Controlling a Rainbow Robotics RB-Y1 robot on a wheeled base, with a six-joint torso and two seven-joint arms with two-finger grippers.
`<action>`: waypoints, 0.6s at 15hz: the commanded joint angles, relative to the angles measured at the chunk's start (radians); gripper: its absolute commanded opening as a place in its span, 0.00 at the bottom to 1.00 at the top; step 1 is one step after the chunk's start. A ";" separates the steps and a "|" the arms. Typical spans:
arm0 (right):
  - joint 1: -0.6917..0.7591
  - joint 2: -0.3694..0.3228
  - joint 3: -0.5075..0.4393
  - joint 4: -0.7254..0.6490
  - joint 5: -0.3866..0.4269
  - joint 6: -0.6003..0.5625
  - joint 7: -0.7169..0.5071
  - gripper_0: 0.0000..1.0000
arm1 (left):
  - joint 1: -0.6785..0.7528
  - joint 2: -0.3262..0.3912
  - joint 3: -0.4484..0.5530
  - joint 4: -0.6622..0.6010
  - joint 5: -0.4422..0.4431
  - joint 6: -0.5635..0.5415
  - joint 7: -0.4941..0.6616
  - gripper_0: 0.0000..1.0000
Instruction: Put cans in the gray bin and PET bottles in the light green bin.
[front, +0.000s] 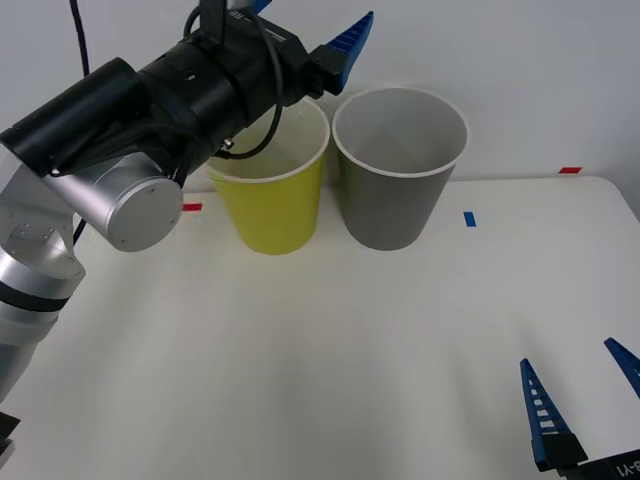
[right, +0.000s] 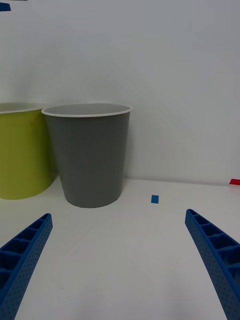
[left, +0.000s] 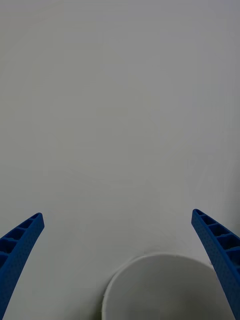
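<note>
Your left gripper (front: 300, 35) hangs spread and empty over the tall yellow-green bin (front: 272, 205), beside the dark gray bin (front: 393, 190), so lift it clear before swinging away, right gripper (front: 585, 410) spread too

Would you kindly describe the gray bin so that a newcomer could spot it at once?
On the white table, two tall tapered bins stand side by side at the far edge, against the wall. The gray bin is the one on the robot's right, dark gray with a white rim, unlike its yellow-green neighbour.
</note>
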 joint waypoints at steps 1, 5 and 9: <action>0.000 0.000 0.000 0.000 0.000 0.000 0.000 0.92 | 0.125 0.061 0.076 -0.111 0.003 -0.002 0.001 1.00; 0.000 0.000 0.000 0.000 0.000 0.000 0.000 0.92 | 0.259 0.102 0.166 -0.226 0.004 -0.002 0.002 1.00; 0.000 0.000 0.000 0.000 0.000 0.000 0.000 0.92 | 0.427 0.107 0.251 -0.330 0.003 -0.017 0.001 1.00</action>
